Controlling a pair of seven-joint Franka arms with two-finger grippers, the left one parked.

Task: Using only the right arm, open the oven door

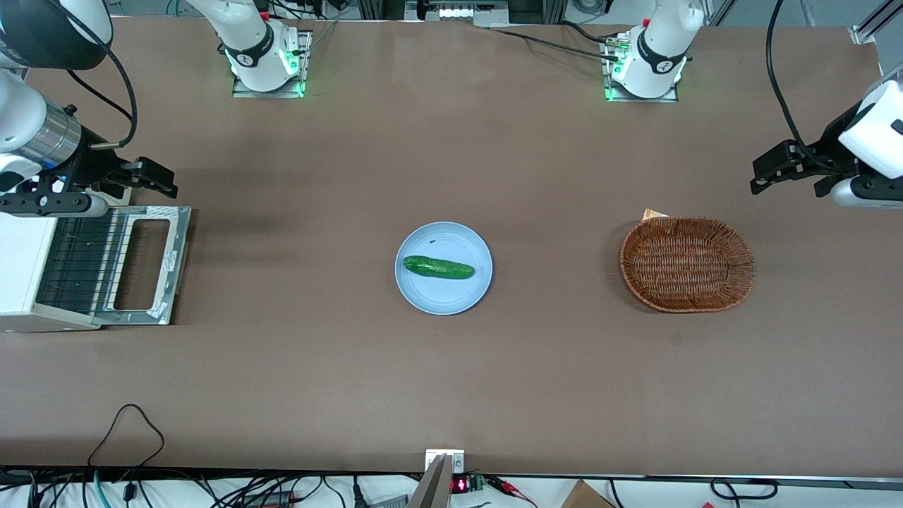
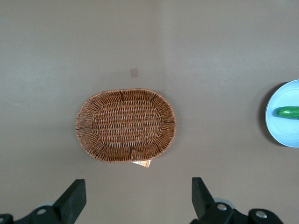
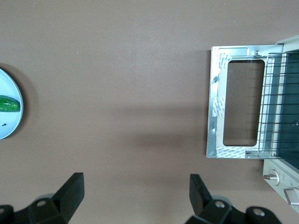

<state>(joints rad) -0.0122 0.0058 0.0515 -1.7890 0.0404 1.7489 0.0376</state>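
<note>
The cream-white oven [image 1: 20, 262] stands at the working arm's end of the table. Its oven door [image 1: 180, 264] lies folded down flat on the table in front of it, and the wire rack [image 1: 77, 261] shows in the opening. The right arm's gripper [image 1: 159, 178] hovers just farther from the front camera than the door's edge, open, with nothing between its fingers. In the right wrist view the gripper [image 3: 135, 191] hangs over bare table, apart from the flat door [image 3: 214, 121]. The oven [image 3: 282, 184] shows a round knob [image 3: 270, 177].
A light blue plate [image 1: 423, 293] holding a green cucumber [image 1: 438, 267] sits mid-table. A brown wicker basket [image 1: 687, 264] lies toward the parked arm's end. Cables [image 1: 127, 423] loop over the table edge nearest the front camera.
</note>
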